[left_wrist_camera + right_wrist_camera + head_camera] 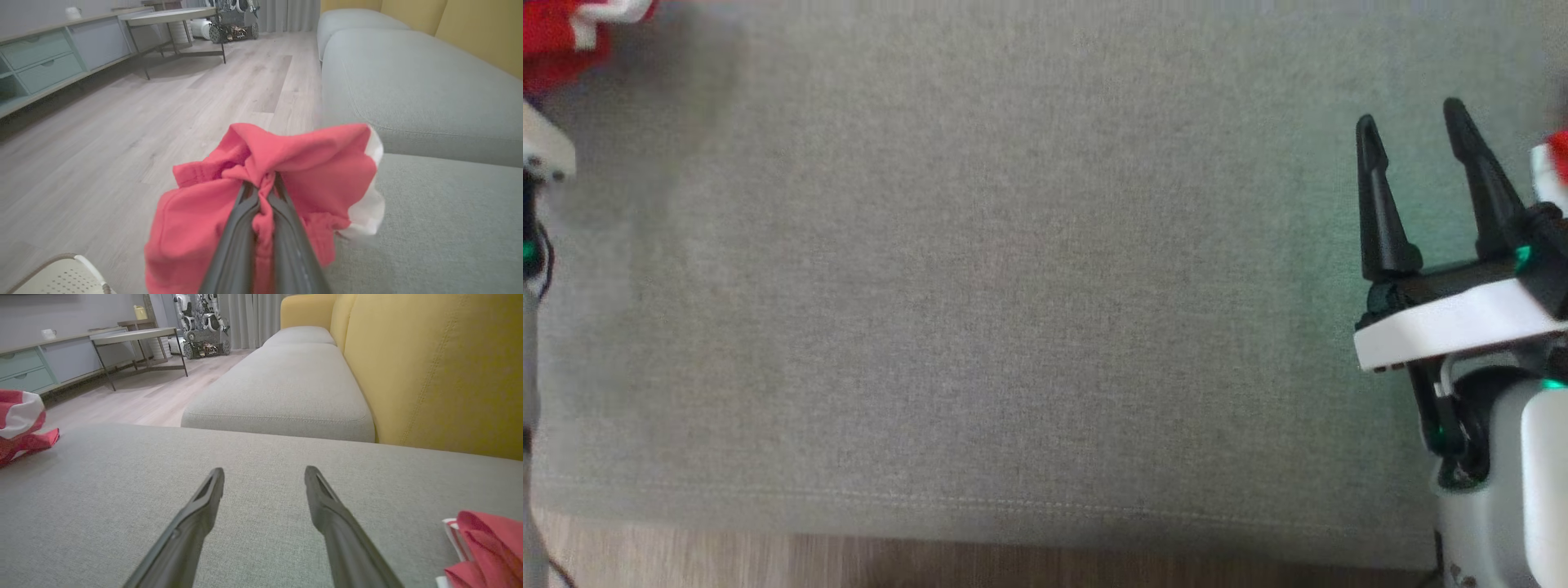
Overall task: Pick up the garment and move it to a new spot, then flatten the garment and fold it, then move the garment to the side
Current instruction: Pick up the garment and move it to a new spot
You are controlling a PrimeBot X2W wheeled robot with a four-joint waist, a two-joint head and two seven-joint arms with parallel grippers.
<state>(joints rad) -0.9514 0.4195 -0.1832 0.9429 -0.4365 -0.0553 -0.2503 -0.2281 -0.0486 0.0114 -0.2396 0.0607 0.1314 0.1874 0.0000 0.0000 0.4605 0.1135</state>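
Red garment (286, 163) pinched tight in the left pincer (263, 185).

Its two dark fingers are squeezed together on a bunch of the red cloth with white trim, at the far left corner of the grey sofa cushion (1013, 286), next to the wooden floor (122, 122). The right pincer (1410, 114) is on the right side over the cushion, fingers spread apart, grasping nothing. Another red and white cloth (478, 547) lies just to its right.

left gripper (261, 188): fingers pinched together | right gripper (1410, 114): fingers spread wide apart
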